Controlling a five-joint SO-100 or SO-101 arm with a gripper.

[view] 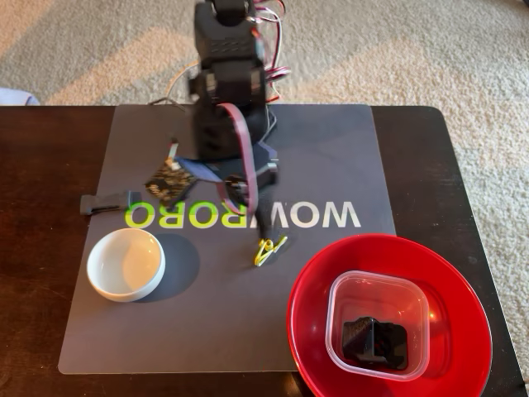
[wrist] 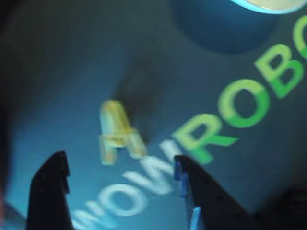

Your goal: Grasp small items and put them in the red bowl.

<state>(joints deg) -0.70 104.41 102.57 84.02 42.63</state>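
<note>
The yellow-green clothespin (view: pixel 270 251) lies on the grey mat just left of the red bowl (view: pixel 463 331). My black gripper (view: pixel 264 235) points down right over it. In the wrist view the clothespin (wrist: pixel 117 130) is blurred and sits just beyond my gripper (wrist: pixel 120 158), whose fingers stand open and hold nothing. Inside the red bowl sits the clear square tub (view: pixel 413 289) with a black part (view: pixel 374 340) in it. The small white bowl (view: pixel 126 265) rests at the mat's left, and its rim (wrist: pixel 268 4) shows in the wrist view. Another black part (view: pixel 102 203) lies at the mat's left edge.
The grey mat (view: pixel 207 331) with WOWROBO lettering covers a dark wooden table (view: pixel 37 248); carpet lies beyond it. A small circuit board (view: pixel 169 183) hangs off the arm at left in the overhead view, with wires trailing behind the base.
</note>
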